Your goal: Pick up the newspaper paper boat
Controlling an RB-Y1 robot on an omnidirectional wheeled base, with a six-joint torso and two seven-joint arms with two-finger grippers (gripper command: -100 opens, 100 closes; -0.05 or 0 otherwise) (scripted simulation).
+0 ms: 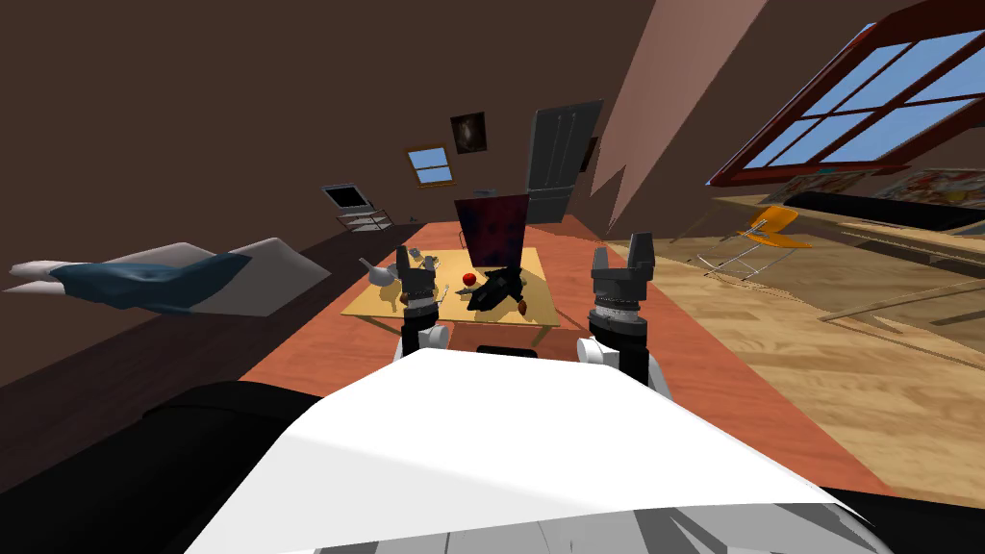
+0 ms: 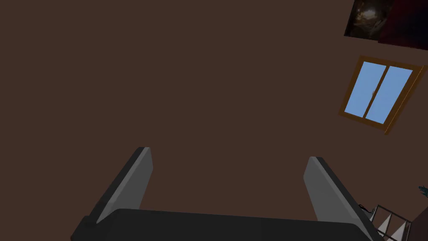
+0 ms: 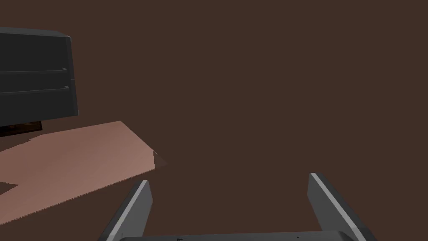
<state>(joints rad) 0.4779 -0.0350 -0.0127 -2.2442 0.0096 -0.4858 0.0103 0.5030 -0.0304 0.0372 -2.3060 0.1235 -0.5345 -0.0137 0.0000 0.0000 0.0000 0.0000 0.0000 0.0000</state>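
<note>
A low wooden table [image 1: 539,310] stands ahead of me on a red-brown rug. Small things lie on it. A light grey folded shape [image 1: 378,272] at the table's left part could be the paper boat; I cannot tell for sure. My left gripper [image 1: 416,264] is raised in front of the table's left side, and its fingers [image 2: 129,184] stand open with nothing between them. My right gripper [image 1: 621,252] hangs to the right of the table, and its fingers [image 3: 326,201] are open and empty too. Both hands face a brown wall.
A red ball-like thing [image 1: 469,278] and black objects [image 1: 495,287] lie mid-table. A dark upright panel [image 1: 492,229] stands at its far end. A bed with a blue blanket [image 1: 164,281] is at the left, an orange chair [image 1: 774,231] at the right, a dark cabinet [image 1: 563,154] behind.
</note>
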